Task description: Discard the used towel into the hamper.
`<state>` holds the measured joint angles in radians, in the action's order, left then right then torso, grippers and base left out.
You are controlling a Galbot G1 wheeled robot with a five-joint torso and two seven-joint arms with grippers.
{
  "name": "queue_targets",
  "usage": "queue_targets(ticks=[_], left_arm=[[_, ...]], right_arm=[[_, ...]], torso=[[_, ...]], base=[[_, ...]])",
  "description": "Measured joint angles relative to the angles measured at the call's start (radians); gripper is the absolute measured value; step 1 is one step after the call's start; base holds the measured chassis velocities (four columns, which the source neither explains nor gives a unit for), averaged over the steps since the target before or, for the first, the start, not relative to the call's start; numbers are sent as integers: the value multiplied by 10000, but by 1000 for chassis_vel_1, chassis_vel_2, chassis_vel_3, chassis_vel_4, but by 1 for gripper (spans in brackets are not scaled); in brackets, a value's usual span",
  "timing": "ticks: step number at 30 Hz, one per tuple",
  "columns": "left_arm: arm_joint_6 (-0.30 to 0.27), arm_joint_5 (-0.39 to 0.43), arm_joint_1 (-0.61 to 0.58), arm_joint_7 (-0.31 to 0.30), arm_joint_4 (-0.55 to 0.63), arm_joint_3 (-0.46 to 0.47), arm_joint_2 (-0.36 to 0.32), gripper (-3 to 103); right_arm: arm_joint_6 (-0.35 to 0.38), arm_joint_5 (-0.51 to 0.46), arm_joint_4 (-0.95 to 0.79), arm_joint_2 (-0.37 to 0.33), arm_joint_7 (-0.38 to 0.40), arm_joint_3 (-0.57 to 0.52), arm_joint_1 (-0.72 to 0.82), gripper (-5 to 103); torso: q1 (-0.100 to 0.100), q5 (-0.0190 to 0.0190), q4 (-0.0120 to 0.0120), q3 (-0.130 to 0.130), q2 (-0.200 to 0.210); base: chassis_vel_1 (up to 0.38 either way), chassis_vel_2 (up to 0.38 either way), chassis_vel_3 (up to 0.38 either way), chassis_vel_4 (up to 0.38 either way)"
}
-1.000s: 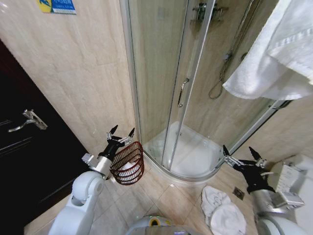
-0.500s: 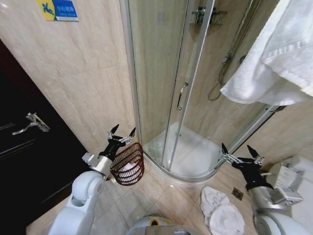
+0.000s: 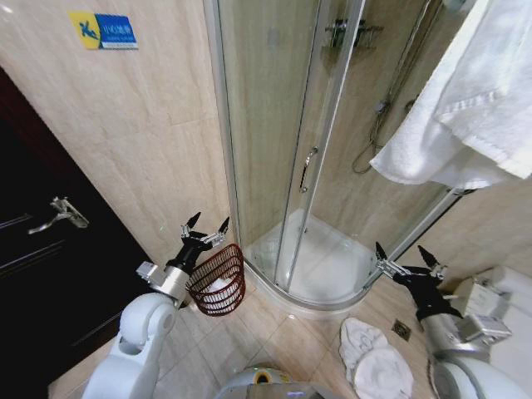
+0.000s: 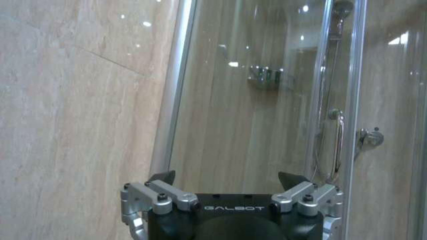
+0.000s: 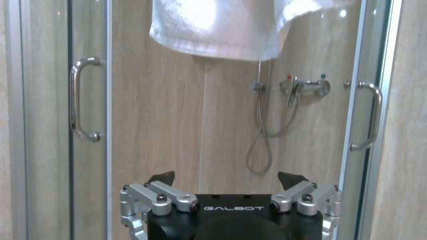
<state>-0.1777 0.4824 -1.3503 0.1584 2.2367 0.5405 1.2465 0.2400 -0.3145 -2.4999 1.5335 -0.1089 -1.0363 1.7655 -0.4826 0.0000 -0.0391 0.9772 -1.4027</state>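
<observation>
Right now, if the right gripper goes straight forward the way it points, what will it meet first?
Probably the wall inside the shower. The open right gripper faces the open doorway, between two door handles; the hanging white towel is higher up. Depth is unclear.

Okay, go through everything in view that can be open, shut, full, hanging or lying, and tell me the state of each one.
left gripper: open, holding nothing, above the hamper.
right gripper: open, holding nothing.
hamper: upright on the floor, something white inside.
hanging towel: draped up high.
floor towels: crumpled on the tiles.
shower door: open.
</observation>
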Motion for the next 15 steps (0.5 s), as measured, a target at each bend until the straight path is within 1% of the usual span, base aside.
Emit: queue_targets(ticks=[1, 4, 5, 12, 14, 15], left_arm=[[0, 0, 0, 0, 0, 0, 0, 100], [-2, -10, -38, -2, -6, 46, 13, 100], [-2, -10, -38, -2, -6, 46, 13, 100], [14, -25, -105, 19, -86, 98, 13, 100], [121, -11, -141, 126, -96, 119, -2, 100], [121, -11, -141, 126, -96, 119, -2, 100]], right_arm=[[0, 0, 0, 0, 0, 0, 0, 100], [34, -39, 0, -206, 159, -74, -191, 100], [34, -39, 0, -206, 159, -74, -191, 100], [531, -412, 0, -923, 466, -163, -752, 100], [567, -489, 0, -1134, 548, -158, -927, 100], [567, -489, 0, -1134, 548, -158, -927, 100]], torso=[[0, 0, 0, 0, 0], [-108, 0, 0, 125, -232], [-108, 0, 0, 125, -232], [-326, 0, 0, 368, -691], [-398, 1, 0, 446, -844], [-398, 1, 0, 446, -844]], base=[[0, 0, 0, 0], [0, 0, 0, 0], [0, 0, 0, 0], [0, 0, 0, 0], [0, 0, 0, 0], [0, 0, 0, 0]])
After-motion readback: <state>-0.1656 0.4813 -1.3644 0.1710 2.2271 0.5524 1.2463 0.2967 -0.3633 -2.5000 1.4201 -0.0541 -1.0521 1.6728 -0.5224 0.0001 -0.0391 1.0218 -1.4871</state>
